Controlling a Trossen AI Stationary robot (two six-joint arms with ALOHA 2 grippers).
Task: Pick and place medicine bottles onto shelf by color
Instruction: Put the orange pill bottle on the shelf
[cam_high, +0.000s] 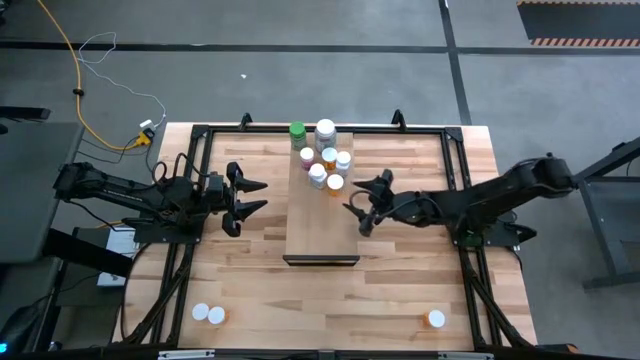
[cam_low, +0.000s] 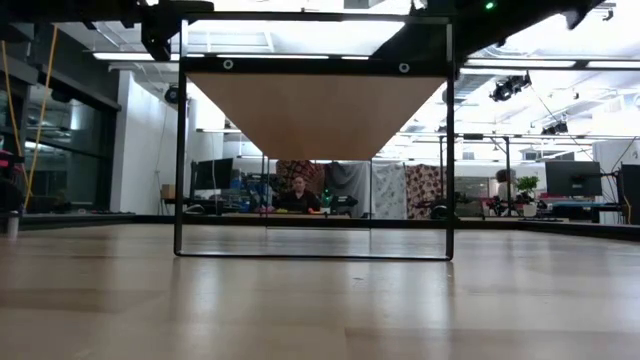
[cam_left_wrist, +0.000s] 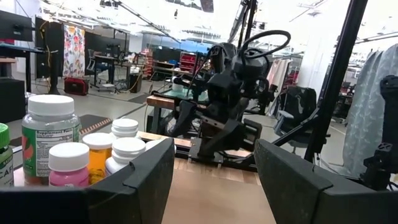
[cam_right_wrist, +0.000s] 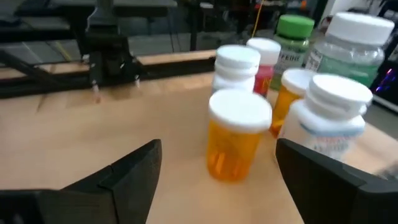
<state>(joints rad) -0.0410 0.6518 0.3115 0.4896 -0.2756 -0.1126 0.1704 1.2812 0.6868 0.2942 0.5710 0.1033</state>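
hovering just beside the cluster, the right gripper (cam_high: 360, 212) stands spread and empty over the shelf (cam_high: 322, 235), its jaws framing an orange bottle (cam_right_wrist: 235, 135) that stands free, apparently just set with its kind. the left gripper (cam_high: 250, 197) waits half open by the shelf's other side. three bottles (cam_high: 209, 315) remain on the table, near edge.

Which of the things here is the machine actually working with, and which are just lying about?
Part of the job:
- bottles on the shelf
- shelf
- three bottles near the table's front edge
- left pincer, half open
- right pincer, open

Just lying about:
- yellow cable on the floor
- person far behind
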